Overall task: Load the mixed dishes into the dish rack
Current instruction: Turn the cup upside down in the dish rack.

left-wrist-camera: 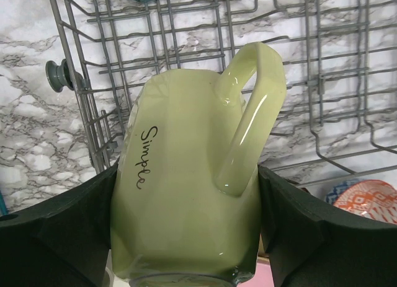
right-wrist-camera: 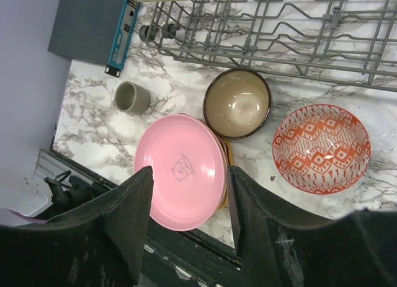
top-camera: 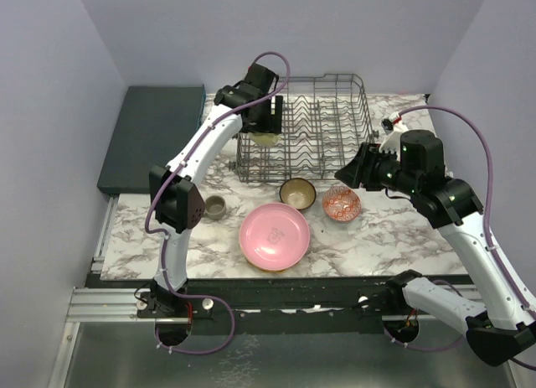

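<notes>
My left gripper (top-camera: pixel 266 120) is shut on a pale yellow-green mug (left-wrist-camera: pixel 186 194) marked "Simple", its handle facing the camera. It hangs over the near left corner of the grey wire dish rack (top-camera: pixel 327 124). On the marble table in front of the rack lie a pink plate (top-camera: pixel 275 235) on top of another plate, a brown bowl (top-camera: pixel 298 194), a red-patterned bowl (top-camera: pixel 342 203) and a small grey cup (top-camera: pixel 215 207). My right gripper (top-camera: pixel 347 174) hovers open and empty above the table; in its wrist view the pink plate (right-wrist-camera: pixel 180 175) shows between its fingers.
A dark teal slab (top-camera: pixel 151 137) lies left of the rack. The table's near edge and a metal rail (top-camera: pixel 109 300) run below the plates. Purple walls close in on both sides. A yellow plate rim (right-wrist-camera: pixel 226 166) peeks from under the pink plate.
</notes>
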`<state>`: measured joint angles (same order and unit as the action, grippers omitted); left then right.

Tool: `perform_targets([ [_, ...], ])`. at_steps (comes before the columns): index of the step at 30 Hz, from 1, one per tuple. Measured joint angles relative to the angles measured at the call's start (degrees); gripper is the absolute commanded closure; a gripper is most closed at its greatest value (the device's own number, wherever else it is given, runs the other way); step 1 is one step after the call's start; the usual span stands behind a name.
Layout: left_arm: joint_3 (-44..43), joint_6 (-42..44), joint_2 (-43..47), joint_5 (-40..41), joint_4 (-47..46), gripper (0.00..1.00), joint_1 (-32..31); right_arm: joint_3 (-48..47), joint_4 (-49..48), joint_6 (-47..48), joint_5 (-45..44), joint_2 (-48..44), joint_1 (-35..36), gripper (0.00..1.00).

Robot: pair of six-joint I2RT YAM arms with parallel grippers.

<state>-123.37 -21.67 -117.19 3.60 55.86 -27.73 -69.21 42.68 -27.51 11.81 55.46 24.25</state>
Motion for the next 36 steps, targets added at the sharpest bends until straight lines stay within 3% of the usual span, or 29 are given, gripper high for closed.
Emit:
perform_targets([
  [11, -10.2, 1.9, -9.9, 8.0, 8.5, 1.00, -2.0, 1.7, 0.5, 0.6, 0.0, -0.2, 0.0, 0.43],
  [20, -15.5, 3.2, -15.3, 9.1, 10.5, 1.00, -2.2, 2.5, 0.5, 0.6, 0.0, -0.3, 0.0, 0.43],
  [36, -16.8, 4.9, -20.2, 9.1, 10.7, 1.00, -2.1, 3.8, 0.5, 0.6, 0.0, 0.1, 0.0, 0.42],
])
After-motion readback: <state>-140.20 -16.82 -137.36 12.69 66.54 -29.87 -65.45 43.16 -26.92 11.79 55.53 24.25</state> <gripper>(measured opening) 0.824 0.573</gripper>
